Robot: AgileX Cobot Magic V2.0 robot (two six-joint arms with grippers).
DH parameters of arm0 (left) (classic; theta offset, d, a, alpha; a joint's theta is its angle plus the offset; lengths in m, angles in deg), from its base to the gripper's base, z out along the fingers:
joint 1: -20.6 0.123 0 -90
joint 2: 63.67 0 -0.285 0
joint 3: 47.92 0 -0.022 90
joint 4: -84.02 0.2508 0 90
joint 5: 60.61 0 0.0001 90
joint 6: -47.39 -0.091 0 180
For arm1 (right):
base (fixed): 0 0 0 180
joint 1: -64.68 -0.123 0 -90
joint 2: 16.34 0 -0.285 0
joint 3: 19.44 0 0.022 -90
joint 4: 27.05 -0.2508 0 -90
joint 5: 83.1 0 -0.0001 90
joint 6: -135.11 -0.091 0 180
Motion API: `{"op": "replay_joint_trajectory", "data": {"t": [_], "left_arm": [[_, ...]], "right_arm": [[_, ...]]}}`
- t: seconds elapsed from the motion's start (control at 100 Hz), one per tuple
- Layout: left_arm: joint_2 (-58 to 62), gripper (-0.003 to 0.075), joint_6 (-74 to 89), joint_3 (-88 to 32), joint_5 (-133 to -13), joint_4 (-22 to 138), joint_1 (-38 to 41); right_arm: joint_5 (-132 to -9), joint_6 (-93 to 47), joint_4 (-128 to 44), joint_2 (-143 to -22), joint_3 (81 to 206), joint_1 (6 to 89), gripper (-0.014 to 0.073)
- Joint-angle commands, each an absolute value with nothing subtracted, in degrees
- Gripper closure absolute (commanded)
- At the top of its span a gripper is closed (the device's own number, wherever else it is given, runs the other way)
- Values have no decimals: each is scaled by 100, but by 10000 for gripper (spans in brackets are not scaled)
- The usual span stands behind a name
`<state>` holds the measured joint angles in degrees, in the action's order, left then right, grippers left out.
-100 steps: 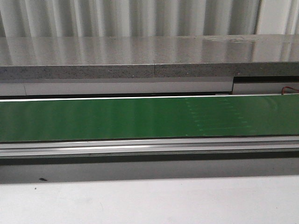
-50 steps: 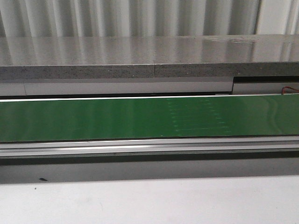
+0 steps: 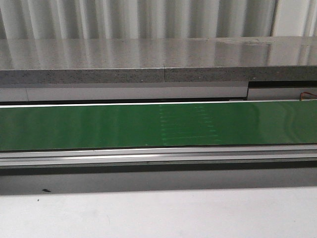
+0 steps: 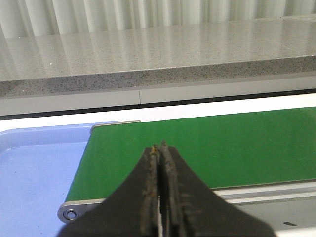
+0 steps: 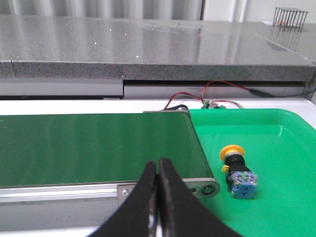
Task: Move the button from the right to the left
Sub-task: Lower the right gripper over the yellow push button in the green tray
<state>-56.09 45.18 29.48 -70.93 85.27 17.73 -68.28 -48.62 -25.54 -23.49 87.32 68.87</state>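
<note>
A green conveyor belt (image 3: 99, 126) runs below a grey stone counter (image 3: 148, 57); the button (image 5: 237, 170) lies untouched in the green tray (image 5: 281, 143). Both the right gripper (image 5: 158, 170) and left gripper (image 4: 159, 153) are closed and empty; the right must open and reach first.

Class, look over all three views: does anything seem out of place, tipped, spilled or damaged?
Only the yellow-capped push-button switch: it lies on its side in the green plastic tray beside the green conveyor belt. Nothing looks spilled or broken.
</note>
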Motion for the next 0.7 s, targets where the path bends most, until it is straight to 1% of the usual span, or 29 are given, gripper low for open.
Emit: {"op": "replay_joint_trajectory", "data": {"t": [0.0, 0.17, 0.41, 0.52, 0.69], "left_arm": [[-5790, 741, 4564, 3172, -6643, 8478, 1775], [-5790, 741, 4564, 3172, -6643, 8478, 1775], [-5790, 741, 4564, 3172, -6643, 8478, 1775], [-5790, 741, 4564, 3172, -6643, 8478, 1775], [-5790, 741, 4564, 3172, -6643, 8478, 1775]], "right_arm": [[-6531, -4844, -2482, -2585, 9368, 6908, 660], [-5246, -4844, -2482, -3456, 10375, 6908, 660], [-3957, -4844, -2482, -5117, 11783, 6908, 660], [-3754, -4844, -2482, -5924, 12343, 6908, 660], [-3514, -4844, -2491, -6881, 12803, 6908, 660]]}}
